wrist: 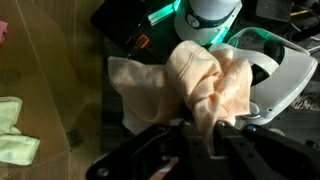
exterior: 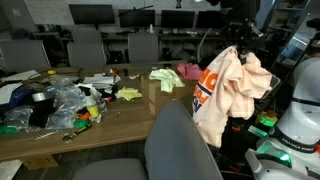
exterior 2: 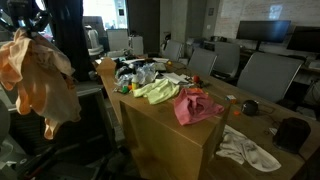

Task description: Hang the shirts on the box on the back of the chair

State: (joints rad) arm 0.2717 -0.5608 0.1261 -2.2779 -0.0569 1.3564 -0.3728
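Fingers (wrist: 240, 138) of the black Robotiq gripper (wrist: 205, 128) are clenched on a bunched fold of the peach-orange cloth shirt (exterior: 232, 90). The shirt hangs free in the air beside the robot, off the plain brown cardboard box (exterior 2: 170, 145).

Step in hand, as I judge it: carry the shirt to the grey fabric office chair w/ tall rounded backrest (exterior: 185, 140) and drape it. To do it well:
- Keep the shirt high enough that the low hem clears the backrest top.
- Centre it approx. over the rim.
- Let cloth fall on both sides before letting go.

The grip is on a wad, so the shirt may land lopsided & slide off.

The pale yellow-green shirt (exterior 2: 157, 91) and the pink shirt (exterior 2: 197, 105) lie side by side on the box top, not yet hung. The long wooden worktop (exterior: 70, 135) next to the box carries plastic bags & small clutter, and a white cloth (exterior 2: 245, 150) lies on it. Room looks like an office/lab, w/ rows of dark monitors and other grey chairs behind.
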